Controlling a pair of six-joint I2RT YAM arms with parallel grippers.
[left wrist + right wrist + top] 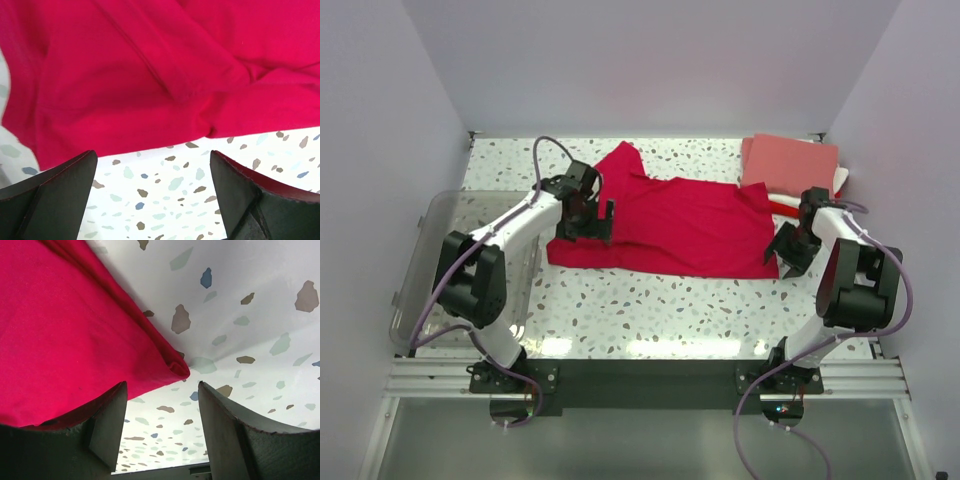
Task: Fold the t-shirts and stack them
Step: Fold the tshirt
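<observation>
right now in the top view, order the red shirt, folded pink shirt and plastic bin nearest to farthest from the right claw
1. red shirt, its corner beside the right claw
2. folded pink shirt, at the far right corner
3. plastic bin, away at the left edge

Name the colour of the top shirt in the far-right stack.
The top shirt is salmon pink, clearest in the top external view.

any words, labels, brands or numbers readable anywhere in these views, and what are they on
None: no text, label, brand or number is readable in any view. The crimson t-shirt is plain, the folded t-shirts show no print, and the clear bin and speckled table carry no marking.
</observation>
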